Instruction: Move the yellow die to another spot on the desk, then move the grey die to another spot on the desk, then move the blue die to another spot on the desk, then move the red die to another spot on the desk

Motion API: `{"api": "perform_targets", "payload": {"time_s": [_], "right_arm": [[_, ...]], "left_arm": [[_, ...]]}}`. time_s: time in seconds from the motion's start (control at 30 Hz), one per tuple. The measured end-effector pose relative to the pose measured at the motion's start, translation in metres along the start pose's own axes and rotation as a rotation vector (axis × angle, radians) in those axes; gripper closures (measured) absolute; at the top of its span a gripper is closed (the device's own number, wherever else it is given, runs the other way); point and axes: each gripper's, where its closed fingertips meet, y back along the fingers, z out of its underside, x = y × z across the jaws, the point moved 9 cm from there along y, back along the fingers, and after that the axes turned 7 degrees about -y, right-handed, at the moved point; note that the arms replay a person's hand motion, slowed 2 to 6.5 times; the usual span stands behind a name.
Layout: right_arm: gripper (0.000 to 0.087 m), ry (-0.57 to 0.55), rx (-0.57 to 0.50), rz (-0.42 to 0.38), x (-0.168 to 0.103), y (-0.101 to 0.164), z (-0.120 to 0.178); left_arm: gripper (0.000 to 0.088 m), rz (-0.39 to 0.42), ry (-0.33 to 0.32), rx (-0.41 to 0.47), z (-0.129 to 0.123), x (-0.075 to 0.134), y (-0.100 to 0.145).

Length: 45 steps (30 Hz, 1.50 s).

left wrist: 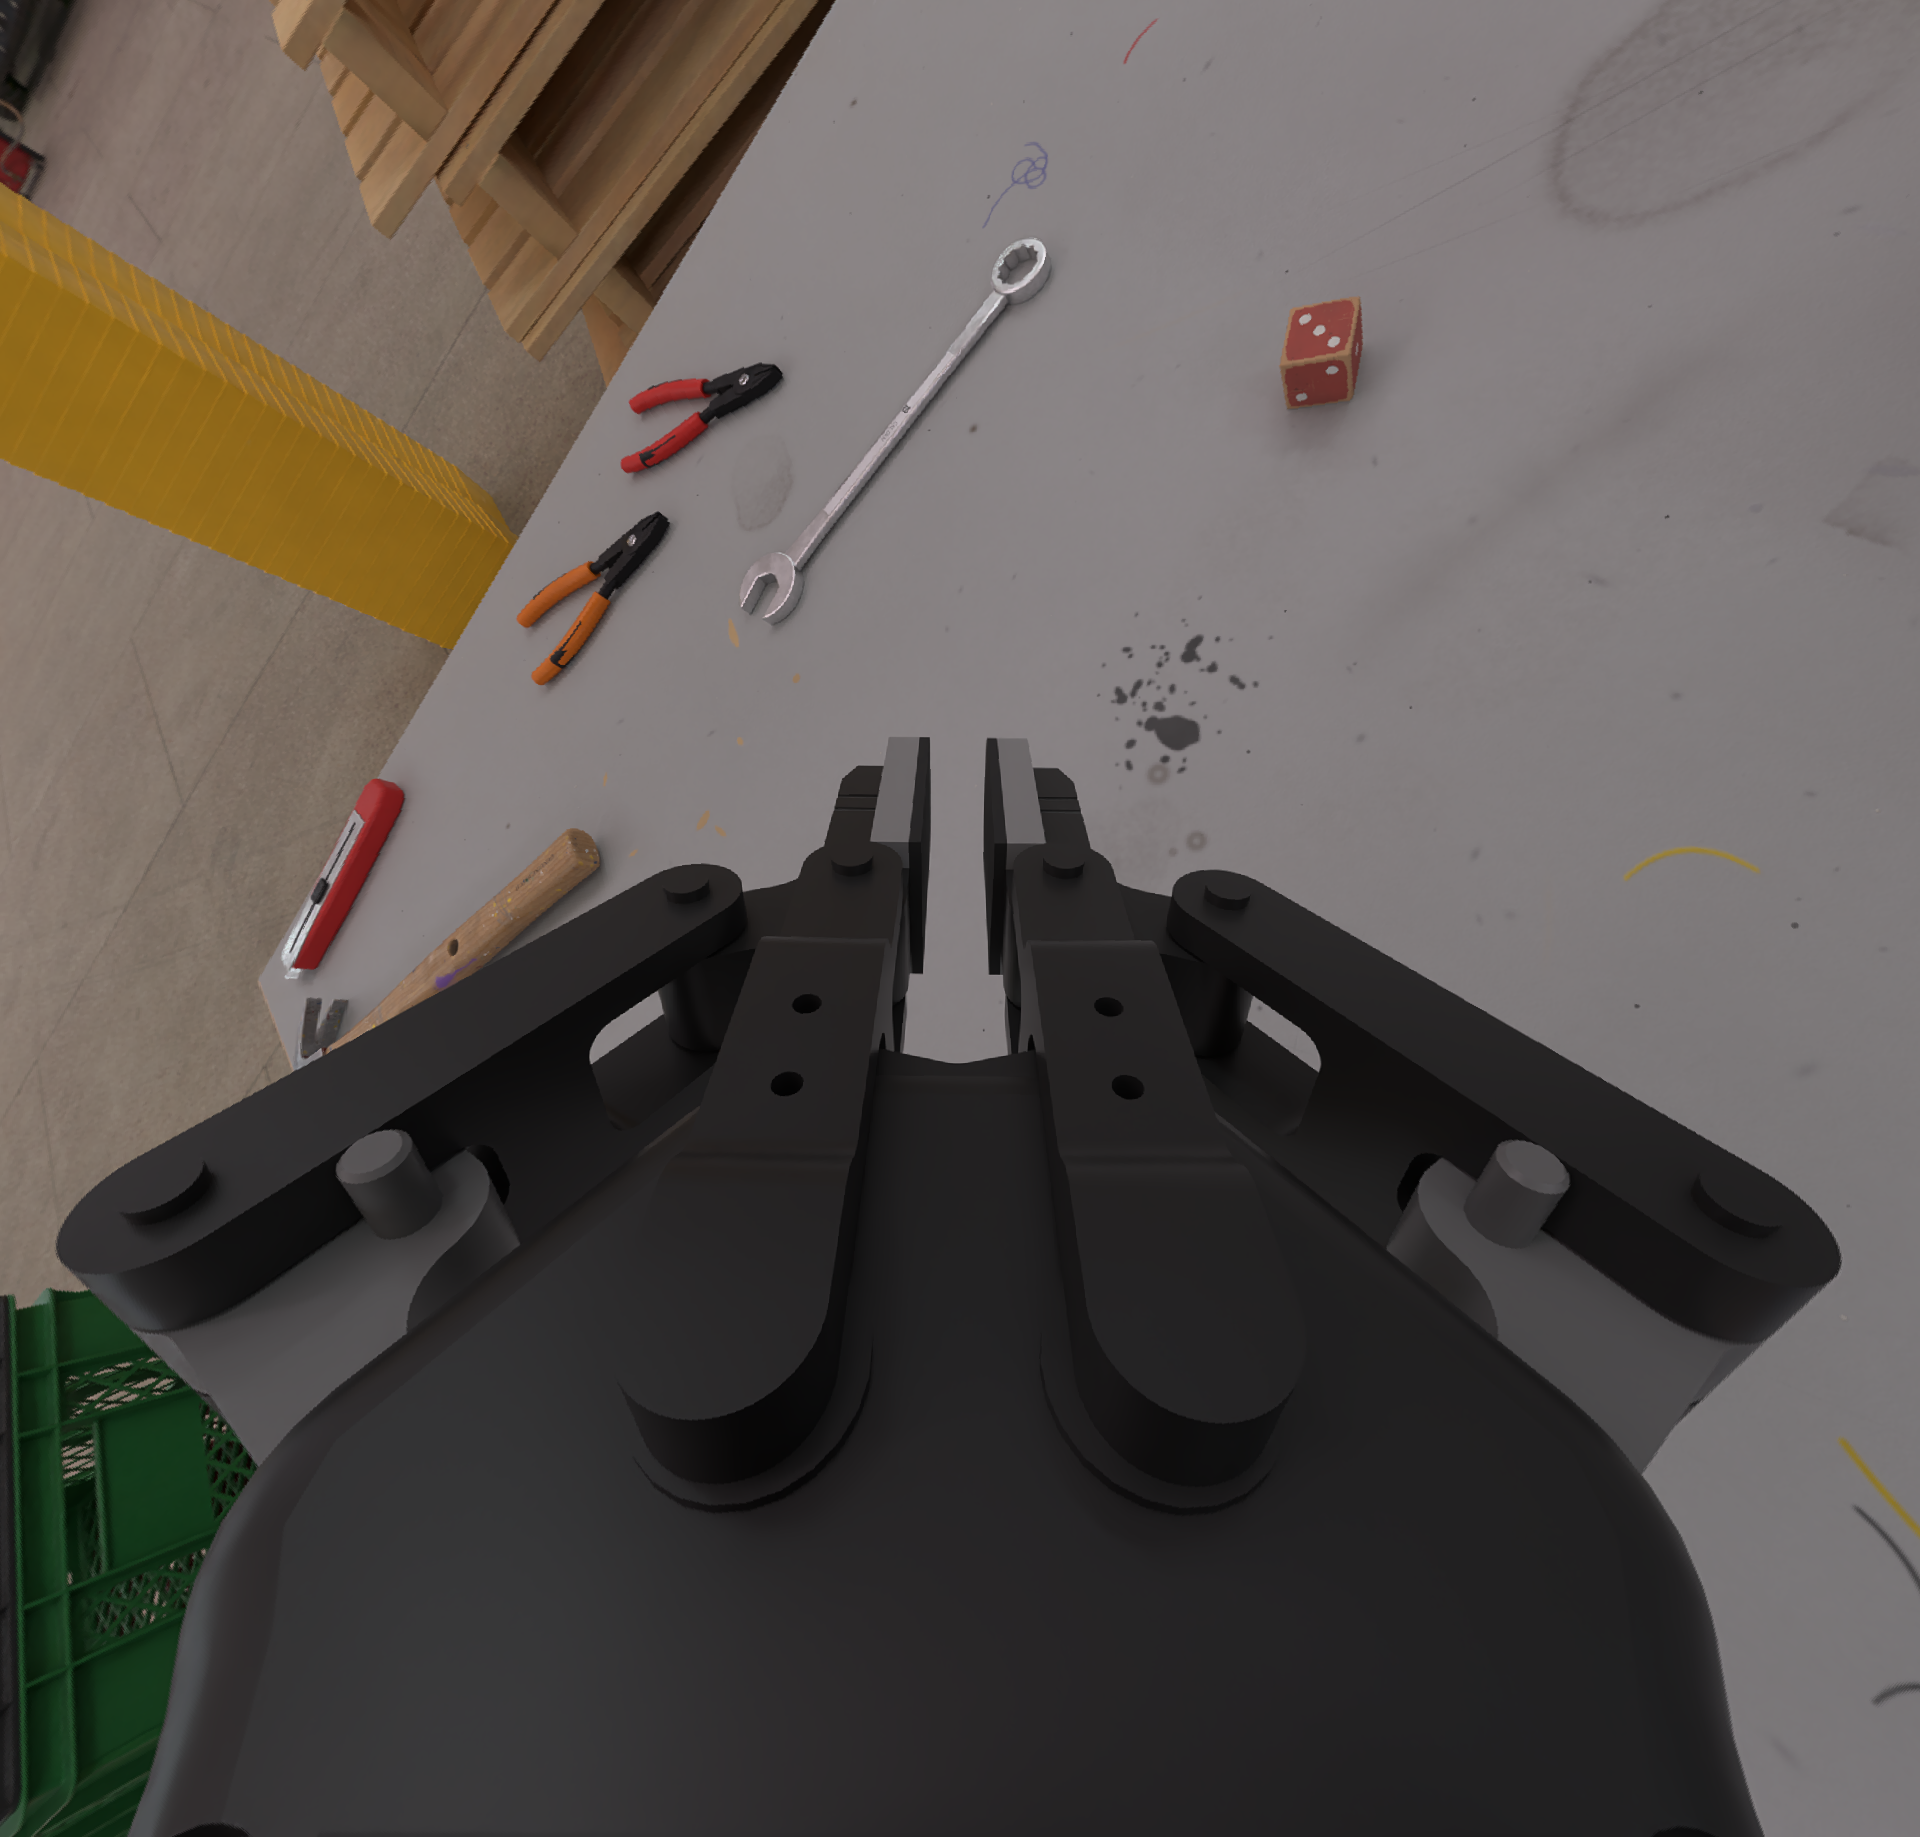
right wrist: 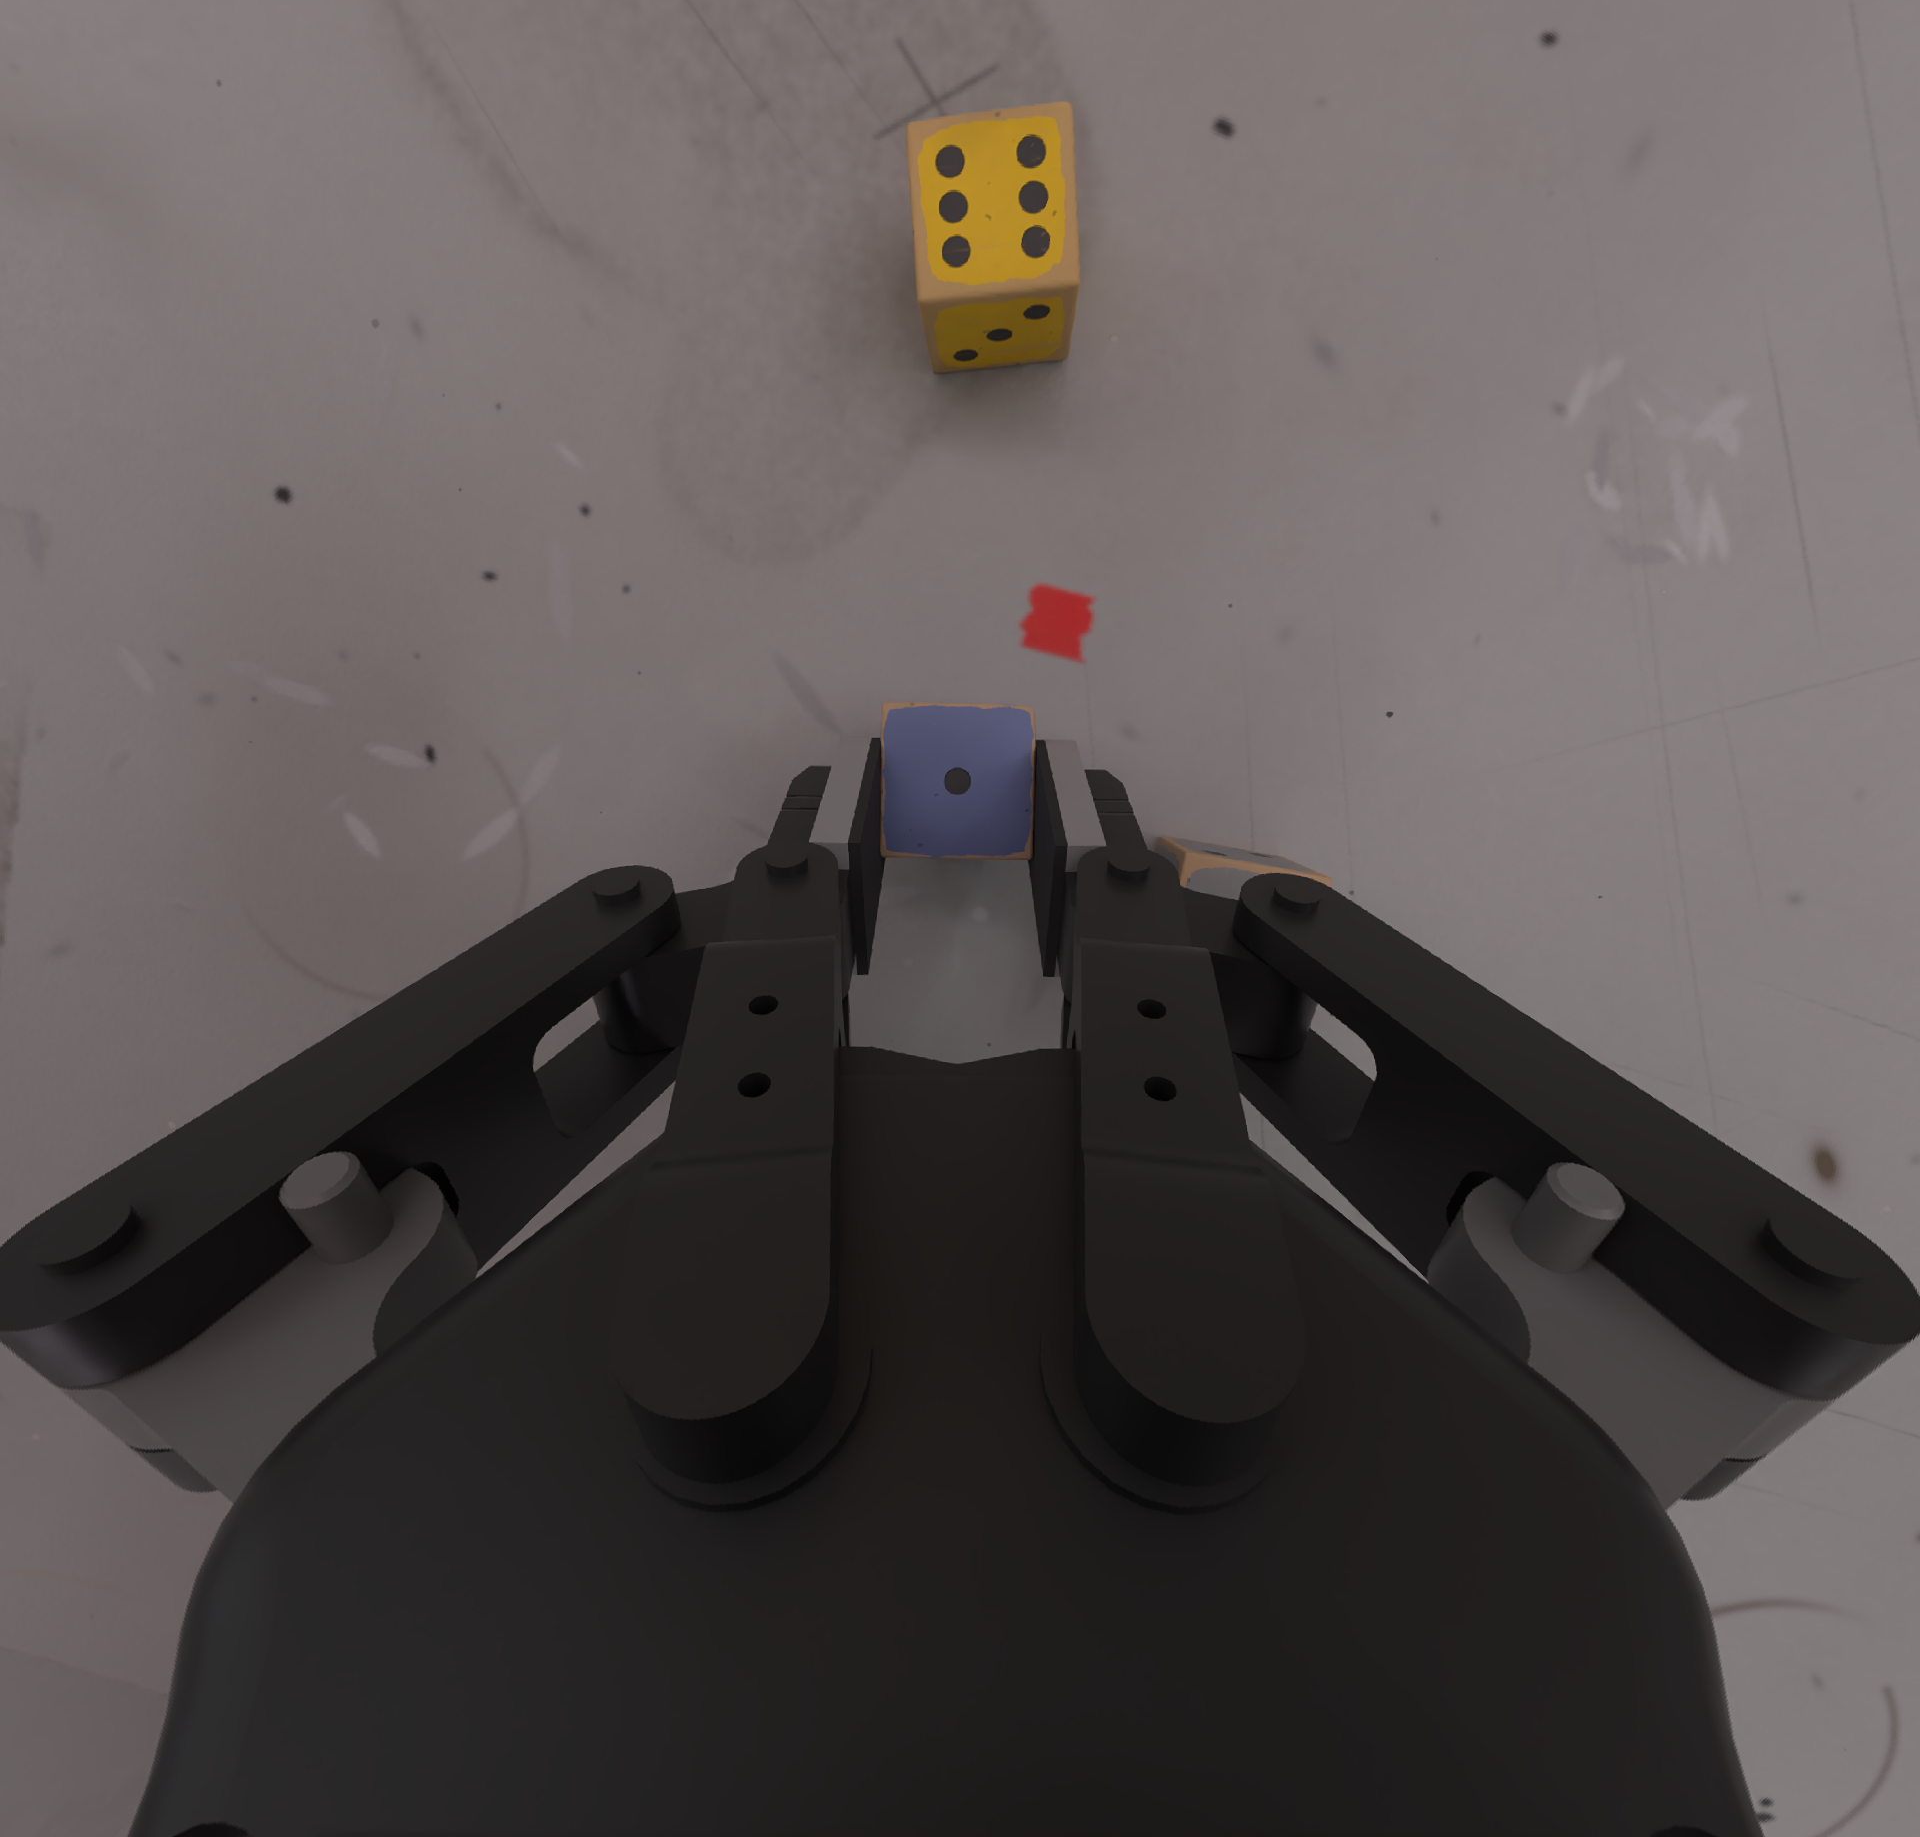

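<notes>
Left wrist view, left to right. Off the left gripper's (left wrist: 957, 759) left side, along the desk (left wrist: 1455, 561) edge: a red utility knife (left wrist: 343, 878) and a wooden handle (left wrist: 499, 930) partly hidden behind the linkage. Farther ahead on the left lie orange-handled pliers (left wrist: 592, 594) and red-handled pliers (left wrist: 702, 412), then a silver wrench (left wrist: 896, 426) lying diagonally ahead of the fingertips. The fingers are drawn close with only a narrow gap — nothing between them, above bare desk. A dark ink spatter (left wrist: 1172, 712) sits just right of the tips. The red die (left wrist: 1321, 351) stands well ahead and to the right, apart from everything.

Right wrist view, left to right. The right gripper (right wrist: 957, 774) pinches the blue die (right wrist: 957, 781) between its pads, one-pip face toward the camera; whether the die touches the desk I cannot tell. Straight ahead of the tips, well apart, rests the yellow die (right wrist: 992, 234), six pips up. A red mark (right wrist: 1058, 624) lies just ahead, slightly right. Just right of the right finger — the grey die (right wrist: 1236, 865), mostly hidden behind the linkage.
</notes>
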Motion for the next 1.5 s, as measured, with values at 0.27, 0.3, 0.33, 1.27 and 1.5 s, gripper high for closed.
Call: {"api": "perform_targets", "payload": {"time_s": [0.27,0.3,0.33,1.27,1.5], "right_arm": [[0.0623,0.006,0.005,0.015,0.000,-0.001,0.002],[0.0617,0.008,0.015,0.015,-0.001,0.001,0.001],[0.0564,0.011,0.027,0.014,-0.002,0.003,0.001],[0.0474,0.370,0.421,-0.096,-0.135,0.087,-0.108],[0.0450,0.390,0.324,-0.072,-0.165,0.040,-0.138]], "left_arm": [[0.0778,-0.004,0.006,-0.003,0.001,-0.001,-0.001],[0.0778,-0.005,0.007,-0.003,0.001,-0.001,-0.001],[0.0778,-0.005,0.008,-0.003,0.001,-0.002,0.000],[0.0777,-0.044,0.072,0.012,0.013,-0.019,0.009],[0.0777,-0.049,0.073,0.016,0.013,-0.019,0.011]]}}
